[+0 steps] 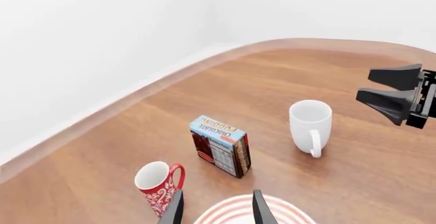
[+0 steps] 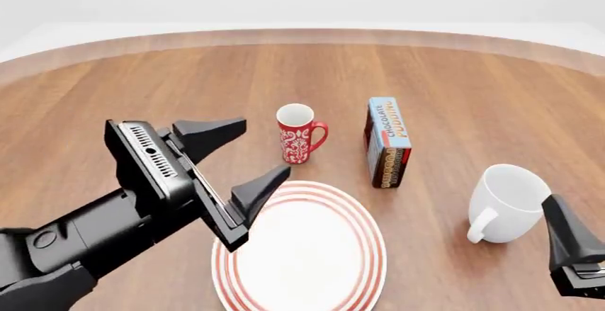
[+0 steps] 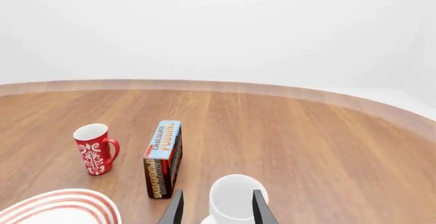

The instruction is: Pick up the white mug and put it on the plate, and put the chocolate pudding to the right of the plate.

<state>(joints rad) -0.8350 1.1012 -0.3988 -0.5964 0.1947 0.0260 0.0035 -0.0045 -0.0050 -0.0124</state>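
The white mug [image 2: 508, 201] stands upright on the wooden table [image 2: 472, 84], right of the plate [image 2: 300, 249] and apart from its rim, handle toward the near edge. The right gripper [image 3: 216, 208] is spread wide, its fingers to the right of the mug, gripping nothing. The chocolate pudding [image 2: 387, 141] stands on edge beyond the plate, the red mug [image 2: 297, 134] to its left. The left gripper [image 2: 241, 164] hangs released over the plate's left rim. Bare wood runs to the curved far edge.
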